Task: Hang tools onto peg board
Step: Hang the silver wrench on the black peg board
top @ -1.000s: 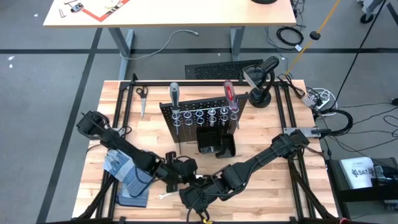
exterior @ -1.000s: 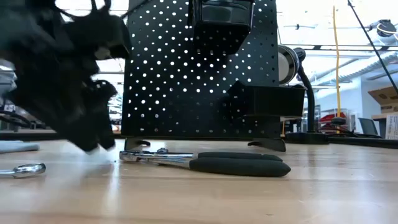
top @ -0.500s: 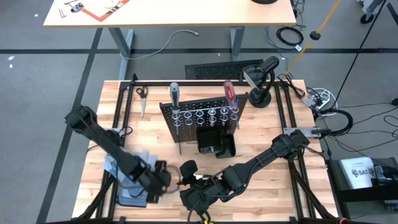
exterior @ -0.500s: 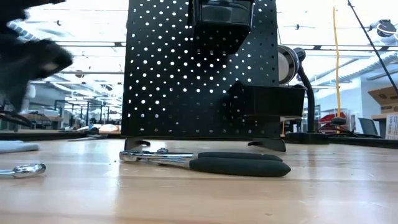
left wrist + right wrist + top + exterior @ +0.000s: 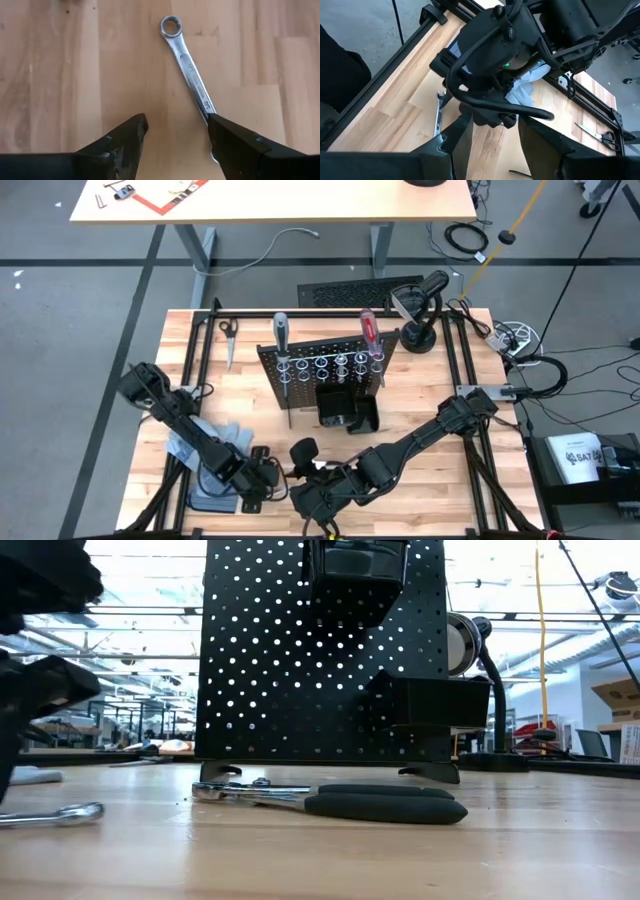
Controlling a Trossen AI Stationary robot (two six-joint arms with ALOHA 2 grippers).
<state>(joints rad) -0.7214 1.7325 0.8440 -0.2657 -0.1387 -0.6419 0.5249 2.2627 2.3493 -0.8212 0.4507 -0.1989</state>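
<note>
Left gripper (image 5: 175, 132) points straight down near the table's (image 5: 420, 380) front edge, fingers half open, one beside a silver wrench (image 5: 189, 75) lying flat. Right gripper (image 5: 492, 137) hovers alongside, fingers parted, empty.

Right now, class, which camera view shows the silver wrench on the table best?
The left wrist view: most of the wrench lies flat, ring end clear, beside the open left gripper. The low view shows only one end, the right wrist view a sliver, and the high view hardly any.
</note>
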